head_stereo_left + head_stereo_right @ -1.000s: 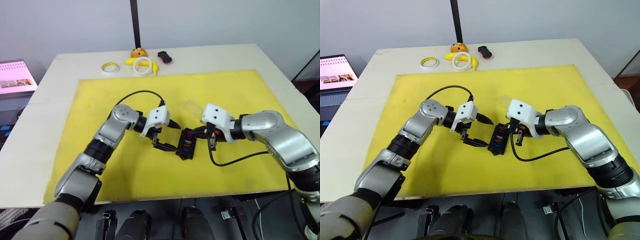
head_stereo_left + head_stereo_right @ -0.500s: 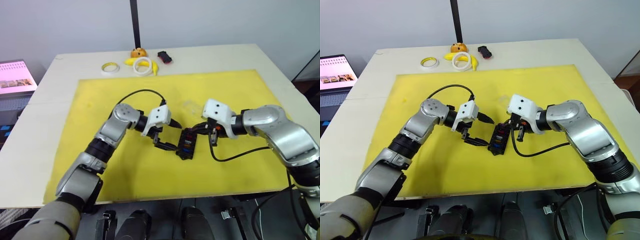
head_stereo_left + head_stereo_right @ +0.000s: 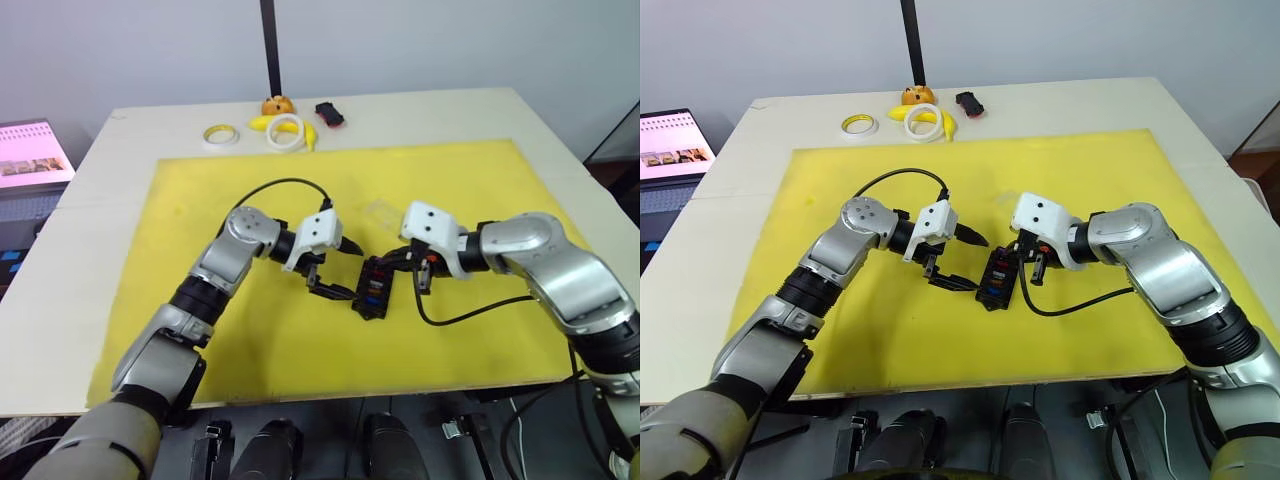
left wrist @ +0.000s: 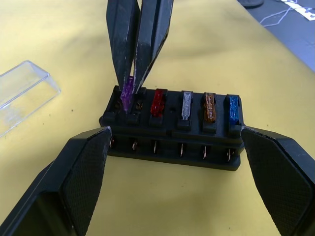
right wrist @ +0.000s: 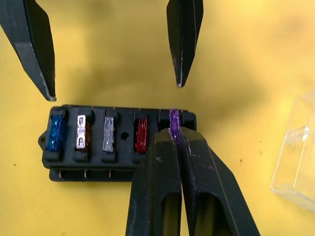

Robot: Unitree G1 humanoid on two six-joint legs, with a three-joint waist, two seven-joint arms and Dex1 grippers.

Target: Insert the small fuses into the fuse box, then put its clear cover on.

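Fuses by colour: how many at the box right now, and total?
Blue fuse: 1
Orange fuse: 1
Grey fuse: 1
Red fuse: 1
Purple fuse: 1, pinched in the right gripper at the end slot of the fuse box
Total: 5

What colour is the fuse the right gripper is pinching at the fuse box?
Purple fuse, held by the right gripper at the fuse box; clearest in the right wrist view.

Both eye views look down from above at the tabletop [image 3: 90,190], while both wrist views closely face the fuse box [image 4: 172,132] from opposite sides.
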